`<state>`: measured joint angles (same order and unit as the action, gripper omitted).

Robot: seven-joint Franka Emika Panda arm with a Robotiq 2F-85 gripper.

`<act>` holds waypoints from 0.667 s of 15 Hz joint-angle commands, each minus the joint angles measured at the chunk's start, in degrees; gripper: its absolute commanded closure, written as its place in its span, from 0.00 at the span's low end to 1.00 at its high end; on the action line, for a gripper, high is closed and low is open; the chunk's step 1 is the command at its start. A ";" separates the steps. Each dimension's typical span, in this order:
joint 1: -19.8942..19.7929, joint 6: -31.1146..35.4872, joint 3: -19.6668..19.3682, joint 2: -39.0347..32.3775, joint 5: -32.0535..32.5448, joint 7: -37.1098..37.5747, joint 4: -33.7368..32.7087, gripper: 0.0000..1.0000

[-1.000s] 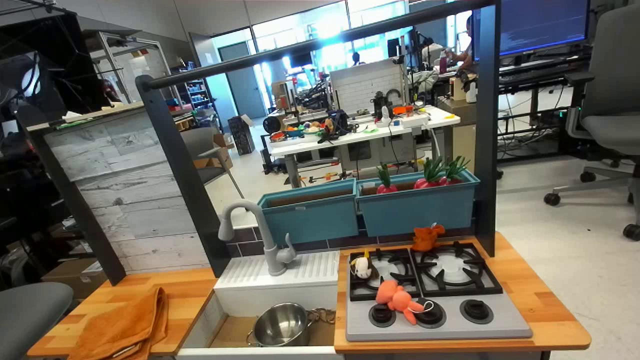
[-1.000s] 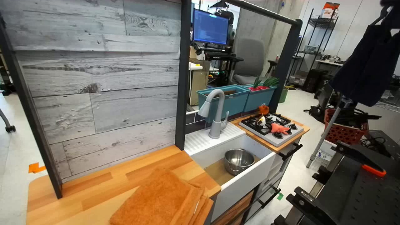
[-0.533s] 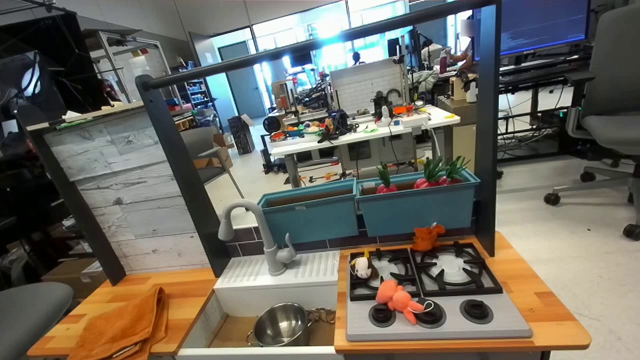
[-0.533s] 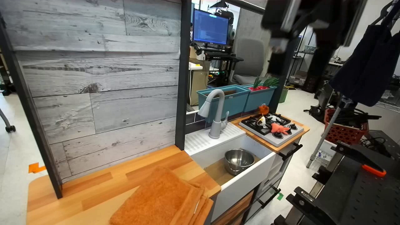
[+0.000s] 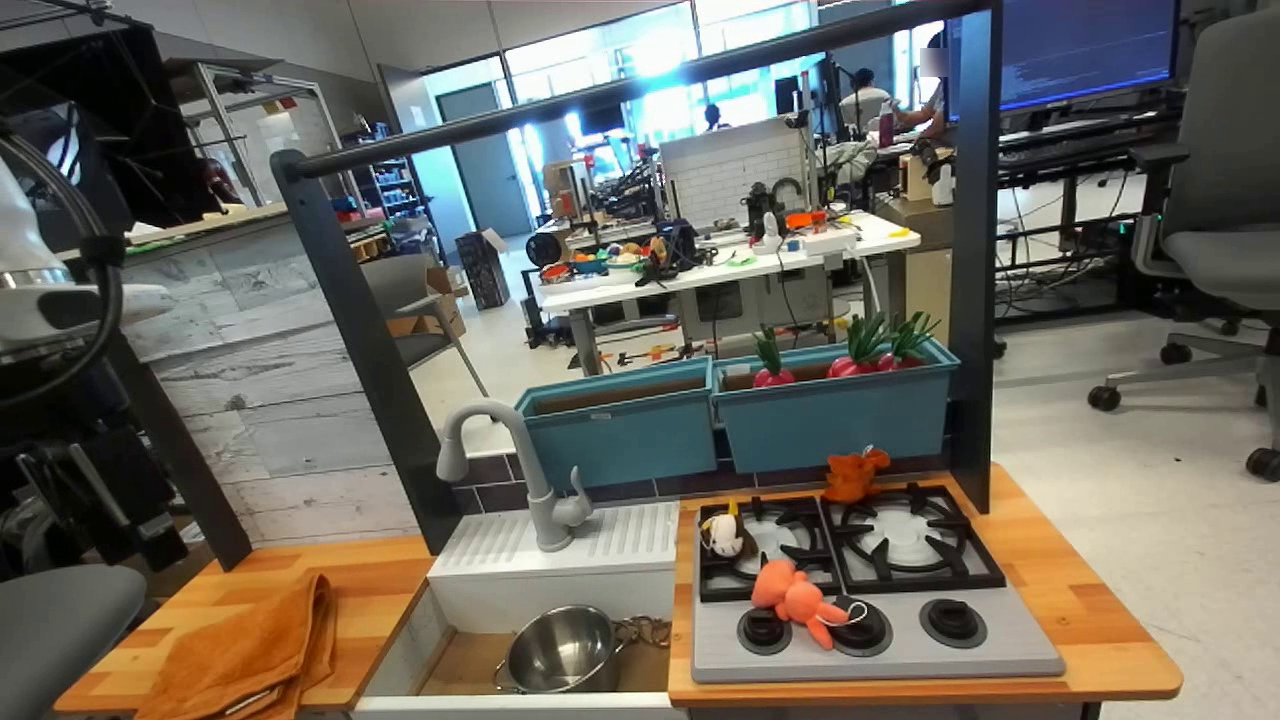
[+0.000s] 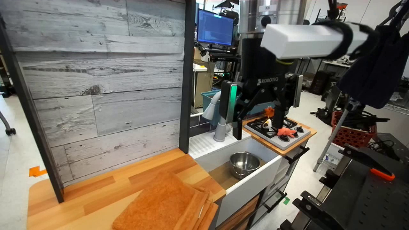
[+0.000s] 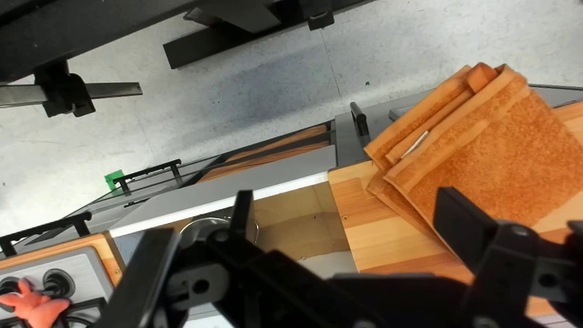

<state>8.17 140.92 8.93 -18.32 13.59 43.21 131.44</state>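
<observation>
I've got the hand (image 6: 258,131) hanging released, higher than the sink (image 6: 252,188); the pot (image 6: 244,164) sits inside the sink, the orange towel (image 6: 164,201) beside it on the worktop (image 6: 102,191).

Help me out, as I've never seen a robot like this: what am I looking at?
The machine is a robot arm ending in a two-fingered gripper. Two views are taken from outside the robot; the third is taken from its wrist, looking past the fingers. An orange towel lies folded on the wooden counter, a metal pot is in the sink, and a pink toy lies on the stove. The fingers are apart with nothing between them, so nothing is held.
</observation>
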 commanded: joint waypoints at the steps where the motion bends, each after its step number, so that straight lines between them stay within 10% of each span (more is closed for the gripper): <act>1: 0.84 7.08 -1.41 1.43 -5.04 -3.25 2.96 0.00; 5: 4.17 25.69 -3.89 -6.53 -8.62 -2.59 2.09 0.00; 10: 21.94 27.66 -21.06 -24.78 -6.02 8.58 -12.07 0.00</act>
<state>22.26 169.30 -5.45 -31.90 9.30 47.01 129.68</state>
